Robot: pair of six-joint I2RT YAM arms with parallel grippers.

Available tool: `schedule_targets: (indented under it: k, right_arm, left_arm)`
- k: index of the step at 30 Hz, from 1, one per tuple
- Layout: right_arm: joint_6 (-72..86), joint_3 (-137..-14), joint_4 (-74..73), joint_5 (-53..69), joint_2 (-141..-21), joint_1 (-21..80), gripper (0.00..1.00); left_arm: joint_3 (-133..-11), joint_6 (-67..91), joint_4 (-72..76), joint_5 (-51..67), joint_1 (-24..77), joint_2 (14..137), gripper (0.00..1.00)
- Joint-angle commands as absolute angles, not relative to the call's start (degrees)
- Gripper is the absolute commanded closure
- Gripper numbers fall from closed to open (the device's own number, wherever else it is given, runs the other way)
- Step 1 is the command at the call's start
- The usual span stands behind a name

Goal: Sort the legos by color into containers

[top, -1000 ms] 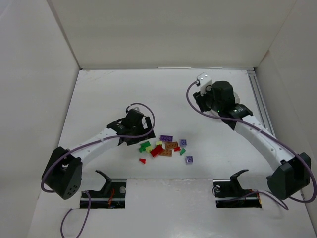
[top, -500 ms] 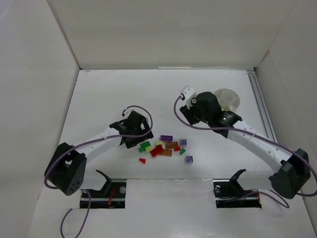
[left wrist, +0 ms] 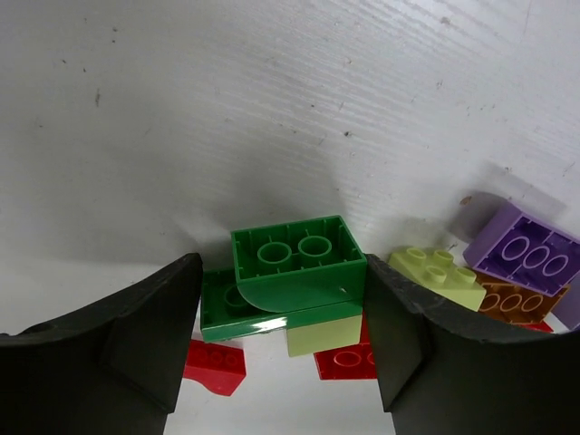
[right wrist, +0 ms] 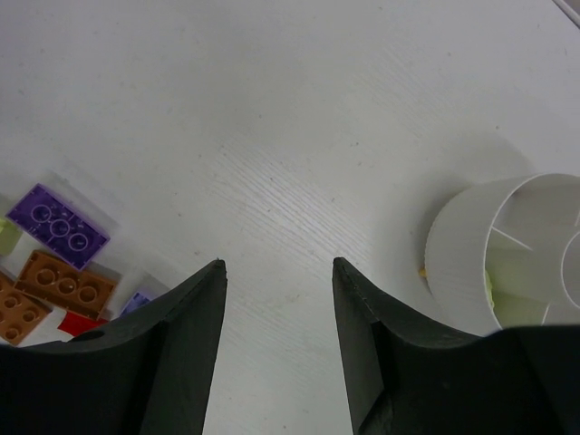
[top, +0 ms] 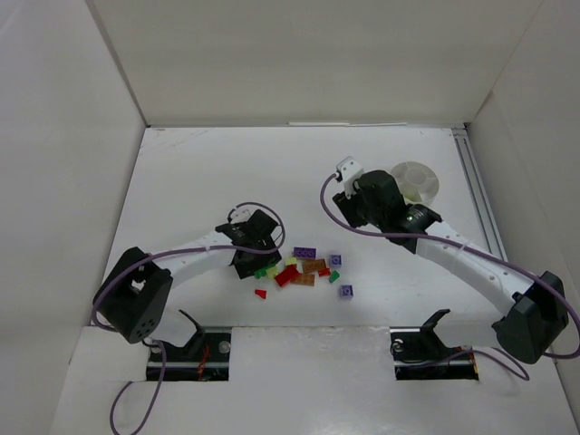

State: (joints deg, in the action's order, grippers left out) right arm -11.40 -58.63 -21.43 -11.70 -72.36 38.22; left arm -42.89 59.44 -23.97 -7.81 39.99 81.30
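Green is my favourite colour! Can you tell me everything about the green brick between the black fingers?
The green brick is shiny plastic and blocky, with two round hollow tubes showing on top and a curved front edge. It lies flat, hollow underside up, seemingly resting on a flatter green piece, with a pale yellow-green brick poking out under its front. The left gripper straddles it, one black finger close on each side. I cannot tell whether they are pinching it.

The top camera looks steeply down over the whole surface (top: 199, 172); the left wrist camera sits close above it and the right one higher, sharing the legos (top: 299, 267).
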Motion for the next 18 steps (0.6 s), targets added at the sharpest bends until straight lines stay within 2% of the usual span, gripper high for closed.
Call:
schedule_targets:
  k: [1, 5, 11, 14, 18]
  right_arm:
    - [-10.2, -58.2, -20.8, -13.8, -70.9, 38.4, 0.44]
    - [-10.2, -58.2, -20.8, -14.3, -70.9, 38.4, 0.44]
    - [-10.7, -57.7, -20.8, -11.6, -69.9, 38.9, 0.44]
    - [-11.8, -55.1, -19.0, -5.2, -67.3, 38.9, 0.44]
    - [-14.9, -51.3, -12.8, 7.5, -61.2, 38.9, 0.38]
  left_arm:
    - [-45.4, 61.9, -26.6, -10.1, 40.5, 82.7, 0.37]
    - [-46.1, 61.9, -27.2, -11.2, 41.2, 85.1, 0.46]
    - [-51.4, 61.9, -30.8, -14.8, 43.0, 84.7, 0.5]
    - [-54.5, 61.2, -32.0, -16.2, 43.0, 82.0, 0.5]
    - [-58.2, 59.2, -29.8, -16.9, 43.0, 74.4, 0.5]
